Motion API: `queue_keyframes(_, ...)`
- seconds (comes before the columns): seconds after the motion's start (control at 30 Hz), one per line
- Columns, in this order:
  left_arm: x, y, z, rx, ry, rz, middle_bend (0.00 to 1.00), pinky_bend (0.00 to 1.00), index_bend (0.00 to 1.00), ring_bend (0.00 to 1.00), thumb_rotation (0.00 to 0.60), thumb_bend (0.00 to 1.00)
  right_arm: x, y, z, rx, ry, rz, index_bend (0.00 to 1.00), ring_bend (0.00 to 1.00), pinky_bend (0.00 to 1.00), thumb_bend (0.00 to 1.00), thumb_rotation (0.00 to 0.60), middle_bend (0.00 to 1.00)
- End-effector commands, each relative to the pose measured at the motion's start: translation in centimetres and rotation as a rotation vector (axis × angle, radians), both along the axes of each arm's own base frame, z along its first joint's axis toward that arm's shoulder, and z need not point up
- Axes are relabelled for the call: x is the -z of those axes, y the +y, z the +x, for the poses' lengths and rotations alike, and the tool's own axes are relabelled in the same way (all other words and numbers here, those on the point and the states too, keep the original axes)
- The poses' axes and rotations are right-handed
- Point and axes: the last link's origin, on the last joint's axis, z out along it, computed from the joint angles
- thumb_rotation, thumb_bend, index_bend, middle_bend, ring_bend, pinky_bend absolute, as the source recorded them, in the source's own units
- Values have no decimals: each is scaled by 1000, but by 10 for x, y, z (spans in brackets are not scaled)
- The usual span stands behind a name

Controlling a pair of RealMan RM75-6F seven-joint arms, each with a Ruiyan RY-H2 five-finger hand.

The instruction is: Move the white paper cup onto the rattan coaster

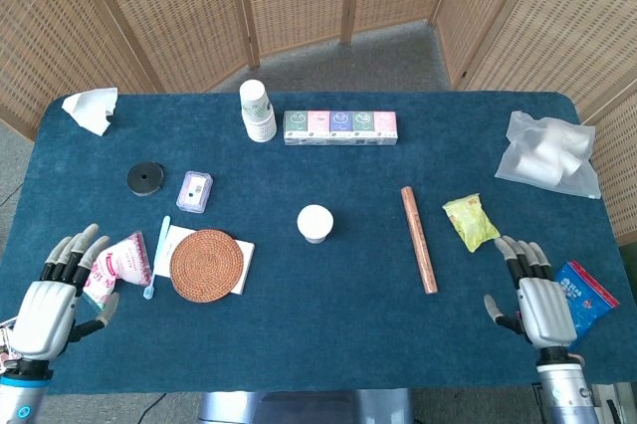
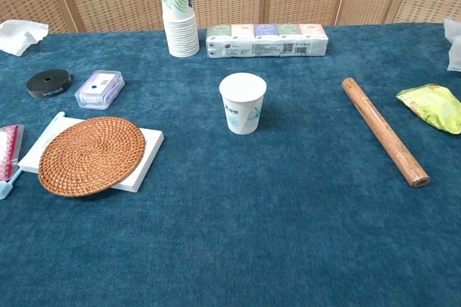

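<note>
The white paper cup (image 1: 315, 223) (image 2: 243, 102) stands upright near the middle of the blue table. The round rattan coaster (image 1: 207, 264) (image 2: 91, 156) lies to its left, resting on a white flat pad. My left hand (image 1: 52, 297) hovers at the near left edge, fingers spread, holding nothing. My right hand (image 1: 534, 298) is at the near right edge, fingers apart and empty, well right of the cup. Neither hand shows in the chest view.
A stack of paper cups (image 1: 257, 110) and a tissue multipack (image 1: 340, 127) sit at the back. A wooden rod (image 1: 418, 239), a green snack bag (image 1: 470, 221) and a blue packet (image 1: 583, 295) lie at right. A pink packet (image 1: 121, 263), toothbrush (image 1: 159, 257), black disc (image 1: 145, 178) and purple case (image 1: 194, 191) lie at left.
</note>
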Motion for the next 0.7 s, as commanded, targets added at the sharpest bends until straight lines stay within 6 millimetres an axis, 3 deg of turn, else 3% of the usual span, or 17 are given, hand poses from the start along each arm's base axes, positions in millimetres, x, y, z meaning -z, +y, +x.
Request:
queue_keyframes(0.03,-2,-1,4,17,-8,-10,0,0,32,0,550,453,4,-15,16,-61,-105,39,0,0,0,401,600,0)
queue_keyframes(0.23,-3,-1,7,23,-39,-39,0,0,33,0,551,453,17,-52,49,-158,-330,160,0,0,0,395,600,0)
queue_keyframes(0.7,5,6,6,41,-33,-87,0,0,32,0,548,453,81,-111,113,-248,-237,360,0,0,0,331,600,0)
